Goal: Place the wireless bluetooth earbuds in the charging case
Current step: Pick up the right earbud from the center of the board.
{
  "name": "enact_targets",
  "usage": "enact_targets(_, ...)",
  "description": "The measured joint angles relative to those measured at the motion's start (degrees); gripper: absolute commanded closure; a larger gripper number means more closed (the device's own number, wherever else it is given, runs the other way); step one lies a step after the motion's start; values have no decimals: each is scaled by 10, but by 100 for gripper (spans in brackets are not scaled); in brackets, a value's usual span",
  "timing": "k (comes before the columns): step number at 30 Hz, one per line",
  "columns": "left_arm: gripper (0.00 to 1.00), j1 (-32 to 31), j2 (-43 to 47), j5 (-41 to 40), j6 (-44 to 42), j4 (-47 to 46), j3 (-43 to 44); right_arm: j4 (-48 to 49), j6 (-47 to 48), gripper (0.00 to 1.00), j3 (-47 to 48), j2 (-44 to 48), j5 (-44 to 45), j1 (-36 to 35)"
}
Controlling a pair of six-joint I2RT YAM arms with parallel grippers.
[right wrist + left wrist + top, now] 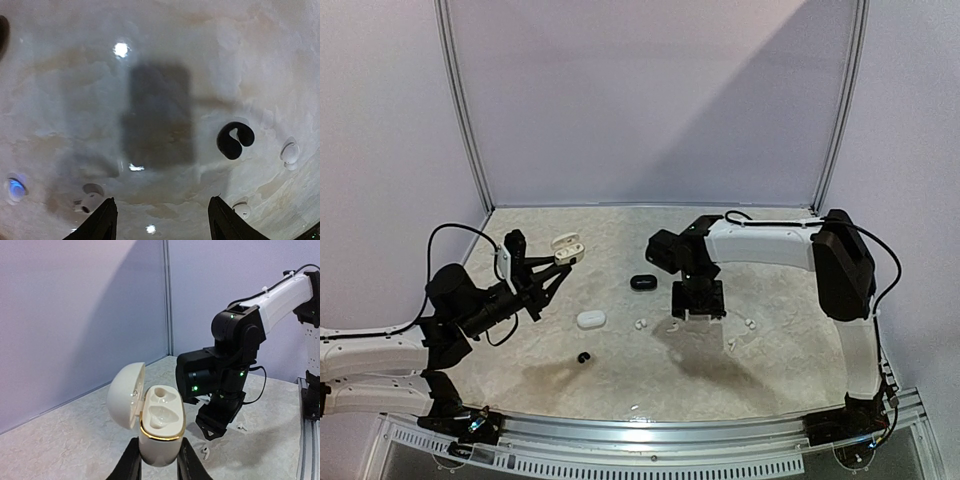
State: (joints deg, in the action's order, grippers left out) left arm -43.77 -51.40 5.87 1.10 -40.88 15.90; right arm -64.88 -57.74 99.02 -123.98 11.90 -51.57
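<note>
My left gripper [558, 264] is shut on an open white charging case [159, 432] with a gold rim, held upright above the table. Its lid [126, 395] is swung back and both sockets look empty. My right gripper [161, 210] hangs open over the marble table, nothing between its fingers. Below it lie a black earbud [234, 140] and white earbuds [90, 201] [243, 209] [290, 152]. In the top view white earbuds [640, 324] [750, 323] lie either side of the right gripper [697, 305], and another black earbud [584, 358] lies nearer the front.
A closed white case [591, 319] and a black case [643, 282] lie mid-table between the arms. The right arm's wrist [225, 370] fills the space behind the held case. Walls close the back and sides.
</note>
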Motion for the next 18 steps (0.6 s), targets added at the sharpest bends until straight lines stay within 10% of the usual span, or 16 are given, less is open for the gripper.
enact_targets(18,100,-14,-8,9,-5,-4,-2,13,30,46,-167,89,1,28)
